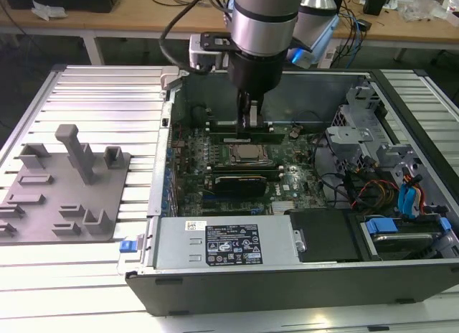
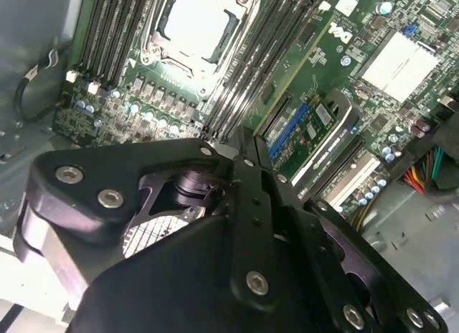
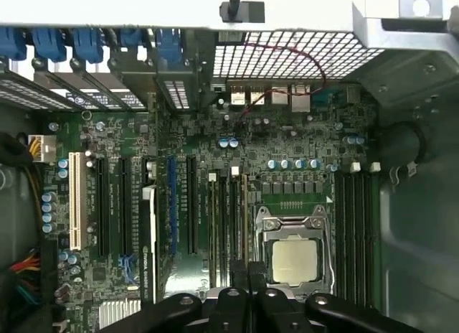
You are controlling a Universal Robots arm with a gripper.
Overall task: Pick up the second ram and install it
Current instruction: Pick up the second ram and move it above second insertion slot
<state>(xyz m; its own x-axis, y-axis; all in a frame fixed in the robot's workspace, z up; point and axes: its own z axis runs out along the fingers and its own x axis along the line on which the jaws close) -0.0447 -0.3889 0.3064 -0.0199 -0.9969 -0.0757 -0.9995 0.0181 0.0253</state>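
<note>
An open desktop computer case (image 1: 287,283) lies on its side on a slatted metal bench (image 1: 100,96), filling the centre and right of the exterior view. The robot arm (image 1: 262,24) drops into it from the top centre of the frame. A grey moulded holder (image 1: 43,204) with upright posts and shallow pockets sits on the bench at the exterior view's left, well apart from the case.

Inside the case, a green motherboard (image 1: 287,179) covers the floor. A silver power supply (image 1: 222,243) runs along the near wall. Drive bays with blue tabs (image 1: 401,236) and bundled cables crowd the lower right of the frame. A wide black card (image 1: 240,182) stands in a slot just below the square silver-topped processor (image 1: 247,155), which sits in its socket at the middle of the board.

The gripper (image 1: 249,125) hangs directly above the processor in the frame. Its black fingers (image 2: 240,157) are drawn together, tips in the air above the bank of memory slots. The second ram (image 1: 272,138) is a thin, long green stick. It hangs on edge above the board and runs across the frame under the fingertips. In the first wrist view its narrow top edge (image 3: 244,218) lines up with the slit between the fingers of the gripper (image 3: 249,279). The fingers pinch the stick by its top edge.
</note>
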